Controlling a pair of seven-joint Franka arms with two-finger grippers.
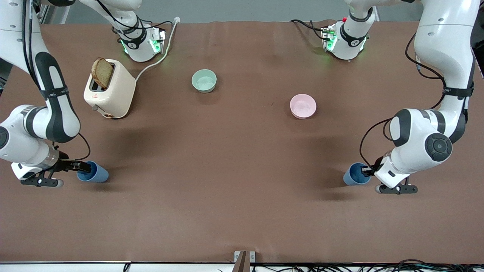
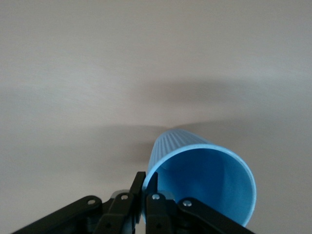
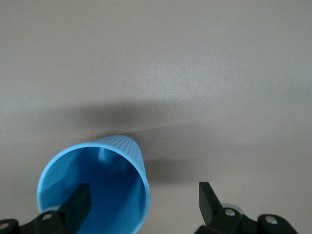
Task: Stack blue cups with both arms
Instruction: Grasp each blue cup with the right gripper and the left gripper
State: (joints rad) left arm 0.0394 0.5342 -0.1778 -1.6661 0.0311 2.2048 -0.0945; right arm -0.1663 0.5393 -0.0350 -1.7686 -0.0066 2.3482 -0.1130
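Two blue cups rest on the brown table. One blue cup (image 1: 355,174) is at the left arm's end. My left gripper (image 1: 367,170) is shut on its rim, one finger inside and one outside; in the left wrist view the gripper (image 2: 146,178) pinches the cup (image 2: 204,180) wall. The other blue cup (image 1: 94,173) is at the right arm's end. My right gripper (image 1: 77,166) is open at its mouth. In the right wrist view the gripper (image 3: 144,190) straddles the cup (image 3: 105,195) wall, one finger inside and the other well outside, not touching.
A cream toaster (image 1: 109,94) holding a slice of bread (image 1: 102,72) stands near the right arm's base, with a white cable (image 1: 159,56). A pale green bowl (image 1: 204,81) and a pink bowl (image 1: 303,106) sit farther from the front camera than the cups.
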